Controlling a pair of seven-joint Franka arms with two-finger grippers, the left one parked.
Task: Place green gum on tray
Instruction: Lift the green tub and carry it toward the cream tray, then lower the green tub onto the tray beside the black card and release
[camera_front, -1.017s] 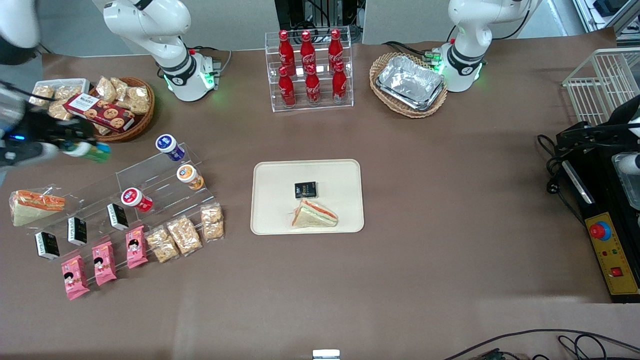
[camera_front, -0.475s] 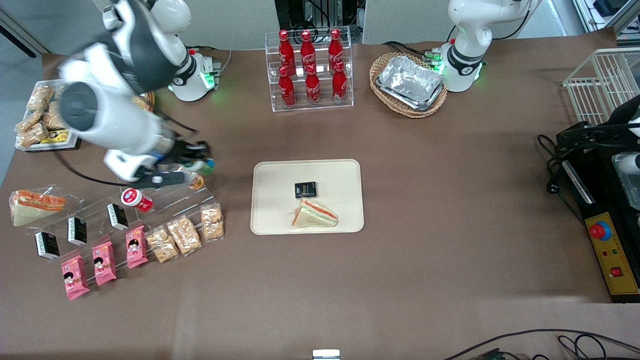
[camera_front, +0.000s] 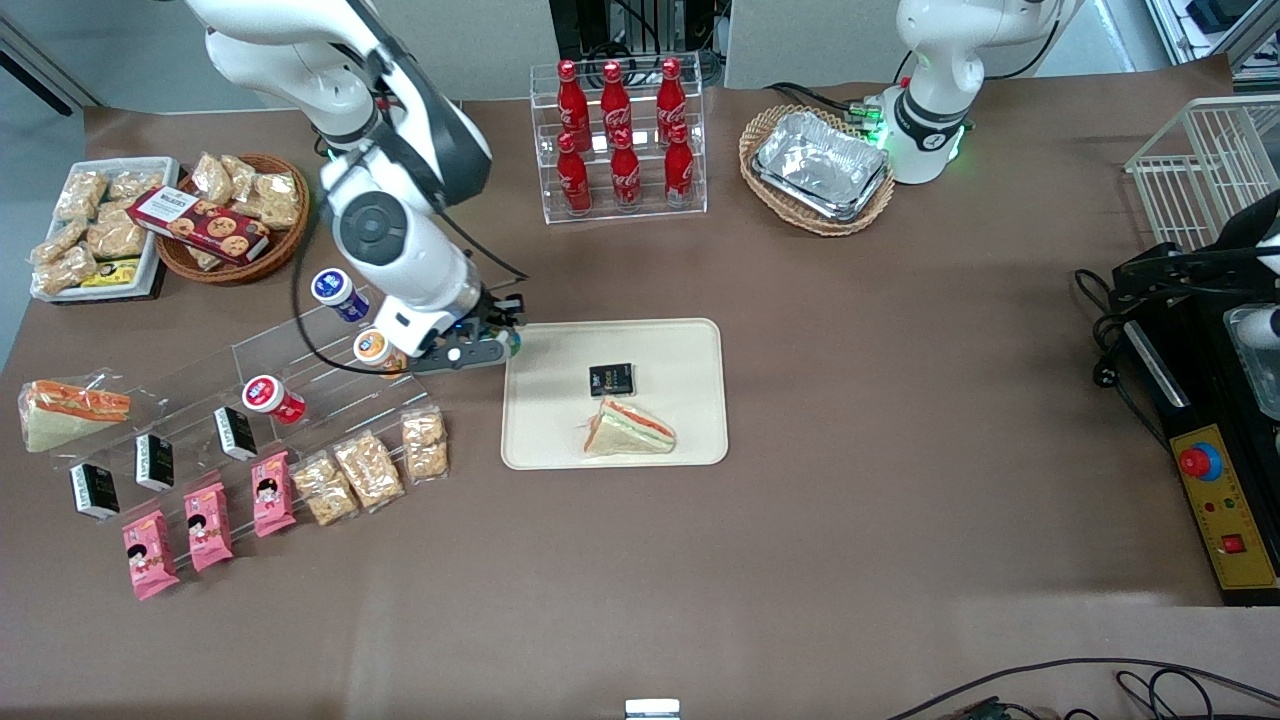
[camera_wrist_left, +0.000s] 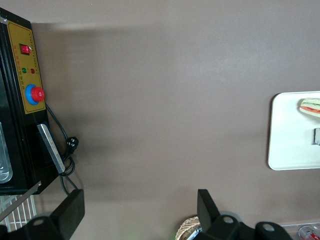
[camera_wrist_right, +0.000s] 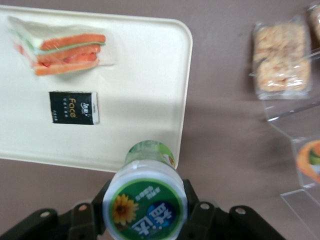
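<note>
You have one tray (camera_front: 540, 440), and on it one sandwich (camera_front: 628, 428) and one black box (camera_front: 611, 379). Toward the working arm's end from the tray, count a second sandwich (camera_front: 73, 410), three more black boxes (camera_front: 154, 461), three pink packs (camera_front: 209, 525), three crisp packs (camera_front: 368, 469) and three gum bottles on the stand (camera_front: 268, 397). A fourth, the green gum (camera_wrist_right: 145, 200), sits clamped in your right gripper (camera_front: 497, 338) at the tray's edge. Farther from the camera than the tray: six cola bottles (camera_front: 620, 135), two baskets (camera_front: 815, 220), and perhaps three stacked foil trays (camera_front: 822, 163).
</note>
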